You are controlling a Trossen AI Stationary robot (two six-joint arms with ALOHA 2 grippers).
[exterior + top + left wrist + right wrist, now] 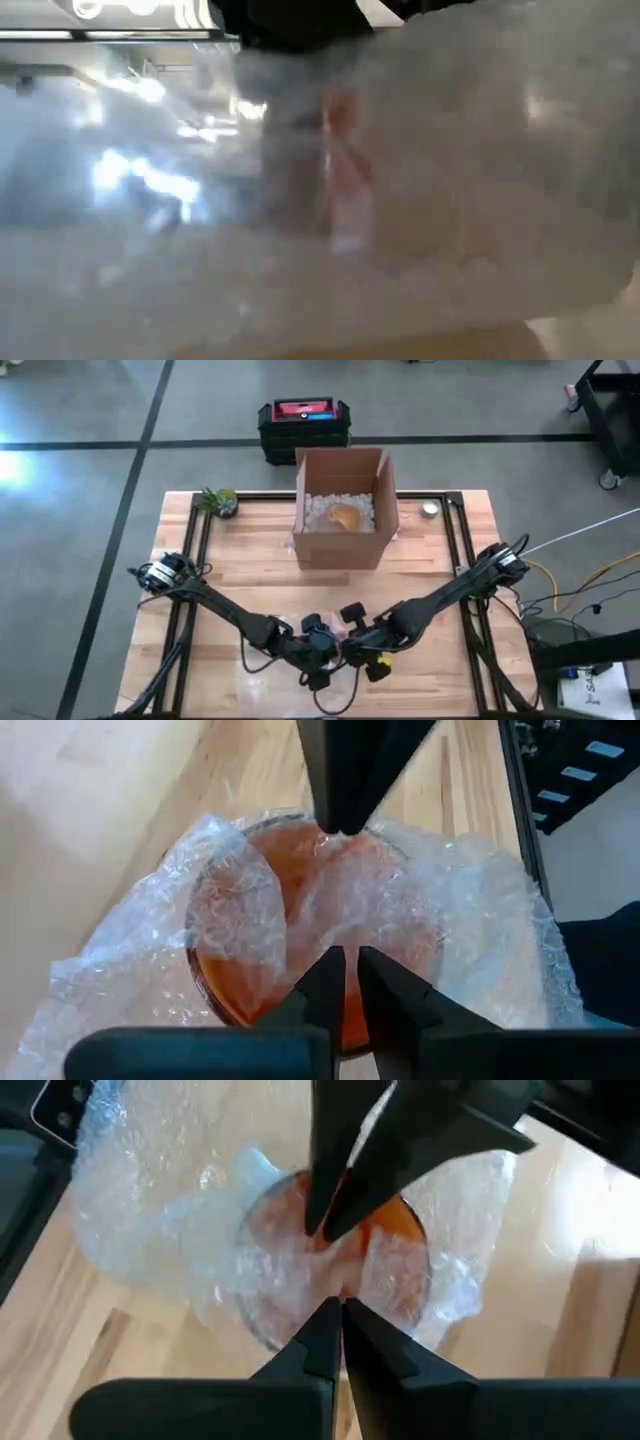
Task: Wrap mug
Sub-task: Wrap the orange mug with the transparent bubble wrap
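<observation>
The wooden table (250, 560) is carrying everything here, and the open cardboard box (341, 510) standing toward its far edge serves as the landmark. The box is holding white packing filler with an orange-brown object (345, 517) lying on top of it. Behind the box, off the table on the floor, a black case with a red lid (304, 426) is sitting. To the box's left, at the table's far corner, a small potted plant (219, 501) is standing; to the box's right, a small round silvery object (430, 510) is lying near the far edge.

Both arms are reaching in from the table's sides and meeting well in front of the box, near the table's front edge. There the mug (310, 935), orange inside, is sitting upright with its mouth showing, and a sheet of clear bubble wrap (480, 920) is bunching around it and folding over its rim into the opening.

The left gripper (351, 960) is hanging over the mug's mouth with its fingers nearly together, pinching the wrap that is lying across the opening. The right gripper (337, 1308) is facing it from the other side, its fingers pressed together at the wrap over the rim.

In the low view the wrap is filling almost the whole picture as a blur.
</observation>
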